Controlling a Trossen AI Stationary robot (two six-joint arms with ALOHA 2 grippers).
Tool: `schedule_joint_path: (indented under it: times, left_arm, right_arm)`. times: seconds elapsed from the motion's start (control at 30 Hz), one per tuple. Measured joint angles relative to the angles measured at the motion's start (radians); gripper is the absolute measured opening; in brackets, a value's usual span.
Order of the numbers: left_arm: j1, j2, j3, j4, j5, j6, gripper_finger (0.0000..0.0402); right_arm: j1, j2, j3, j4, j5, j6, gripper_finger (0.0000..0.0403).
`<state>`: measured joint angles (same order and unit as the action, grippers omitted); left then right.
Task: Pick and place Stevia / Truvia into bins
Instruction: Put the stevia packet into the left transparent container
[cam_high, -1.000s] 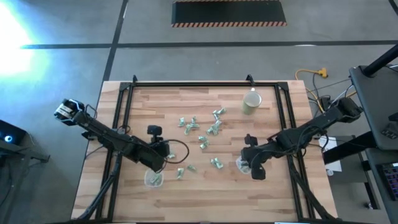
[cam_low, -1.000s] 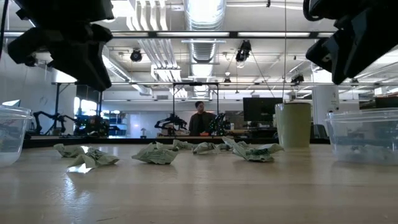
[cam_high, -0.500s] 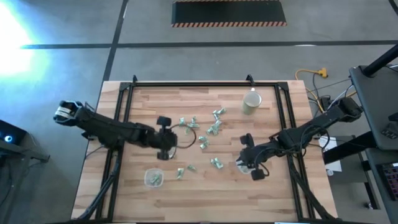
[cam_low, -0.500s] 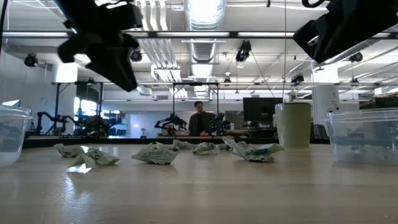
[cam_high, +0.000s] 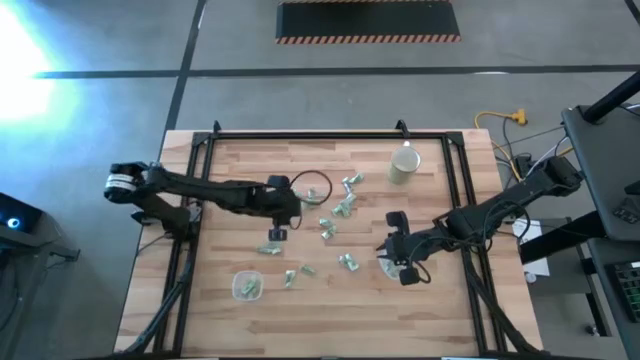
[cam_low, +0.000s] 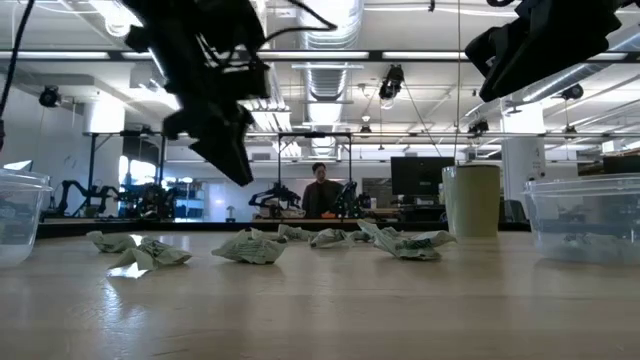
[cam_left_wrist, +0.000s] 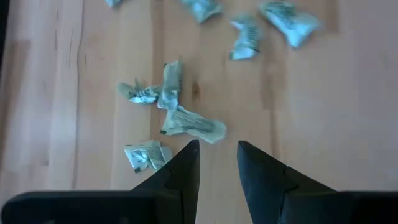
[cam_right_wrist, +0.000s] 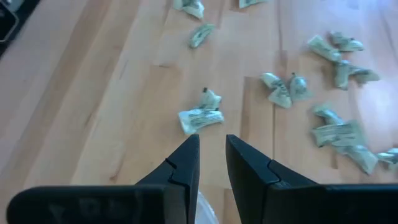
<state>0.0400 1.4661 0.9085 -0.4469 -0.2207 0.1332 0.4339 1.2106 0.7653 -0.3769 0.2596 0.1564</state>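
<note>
Stevia sachets (cam_high: 334, 216) lie scattered mid-tabletop (cam_high: 230, 170); a few seem to sit in our left bin (cam_high: 246, 287). Right bin (cam_high: 390, 264) sits under our right hand (cam_right_wrist: 211, 148). Left hand (cam_left_wrist: 217, 152) hovers over sachets. Both stand slightly parted, empty.

- A wooden table (cam_high: 240, 320) of pale planks, framed by a black metal rail (cam_high: 300, 137) along its far edge and sides.
- An opaque beige cup (cam_high: 404, 166) stands upright at the far right of the table; in the low view the same cup (cam_low: 472, 200) rises to the right of centre.
- A yellow cable (cam_high: 500, 118) lies on the grey floor beyond the table's far right corner.
- A hazard-striped dark mat (cam_high: 368, 21) lies on the floor far behind the table.
- A person (cam_low: 321, 191) stands in the room well beyond the table, among monitors and equipment.
</note>
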Motion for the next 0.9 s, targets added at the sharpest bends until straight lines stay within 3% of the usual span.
schedule_joint_path:
  times: [0.4, 0.9]
  left_arm:
    - [0.093, 0.203, 0.091, 0.017, 0.12, -0.099, 0.0091]
    - [0.093, 0.275, 0.13, 0.012, 0.167, -0.039, 0.0091]
  right_arm:
    - [0.0, 0.0, 0.0, -0.001, 0.006, 0.0, 0.0068]
    - [0.0, 0.0, 0.0, -0.009, 0.005, 0.0, 0.0068]
